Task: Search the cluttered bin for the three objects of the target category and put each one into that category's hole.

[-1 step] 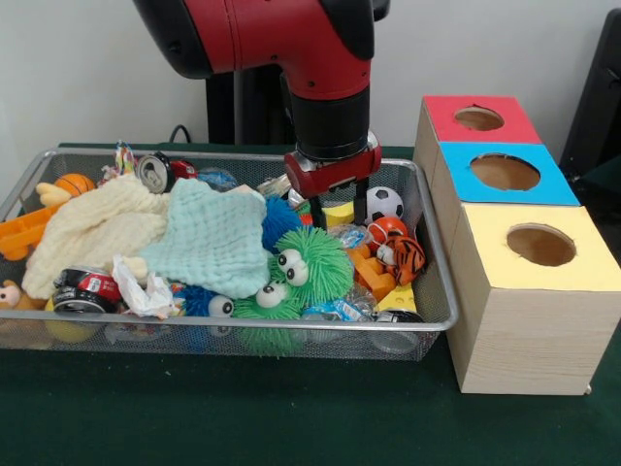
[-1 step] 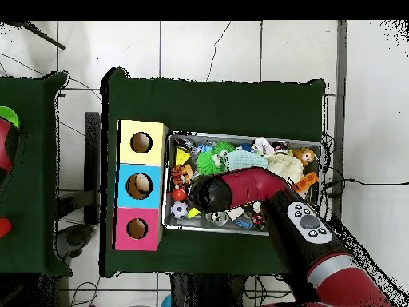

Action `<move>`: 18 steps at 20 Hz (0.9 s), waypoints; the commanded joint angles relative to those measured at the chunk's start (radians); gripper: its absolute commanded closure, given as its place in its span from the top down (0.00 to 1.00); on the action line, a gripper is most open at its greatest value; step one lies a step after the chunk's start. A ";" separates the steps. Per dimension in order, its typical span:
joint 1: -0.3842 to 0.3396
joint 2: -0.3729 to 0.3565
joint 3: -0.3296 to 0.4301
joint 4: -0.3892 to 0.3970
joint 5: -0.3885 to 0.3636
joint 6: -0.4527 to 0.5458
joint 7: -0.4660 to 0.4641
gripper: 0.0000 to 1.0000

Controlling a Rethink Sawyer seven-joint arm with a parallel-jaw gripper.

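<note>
A dark green surface (image 1: 243,417) carries a wire mesh bin (image 1: 432,291) packed with toys and cloths, and beside its end wall stands a row of three wooden boxes, each with a round hole: the red box (image 1: 480,118), the blue box (image 1: 505,173) and the yellow box (image 1: 539,245). The hand (image 1: 342,209) hangs over the bin's far side near that end, its two dark fingers (image 1: 317,211) spread apart and holding nothing, tips dipping among the clutter just beside the small soccer ball (image 1: 386,202), with the tiger toy (image 1: 405,256) and the green fuzzy monster (image 1: 309,264) closer to the near rim. The step in hand looks like searching or settling on a pick; the target category cannot be told. Next, the hand would need to drop onto one chosen toy, close, lift clear of the rim and carry it to the matching hole.
</note>
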 commanded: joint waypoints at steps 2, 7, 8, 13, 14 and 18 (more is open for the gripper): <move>0.006 0.037 0.042 -0.100 -0.085 0.014 -0.126 1.00; 0.016 0.035 0.031 -0.101 -0.092 -0.001 -0.107 1.00; 0.018 0.035 0.028 -0.102 -0.096 -0.006 -0.103 1.00; 0.028 0.043 0.020 -0.115 -0.114 -0.032 -0.084 1.00; 0.032 0.042 0.017 -0.118 -0.118 -0.033 -0.078 1.00; 0.050 0.041 0.001 -0.126 -0.134 -0.050 -0.049 1.00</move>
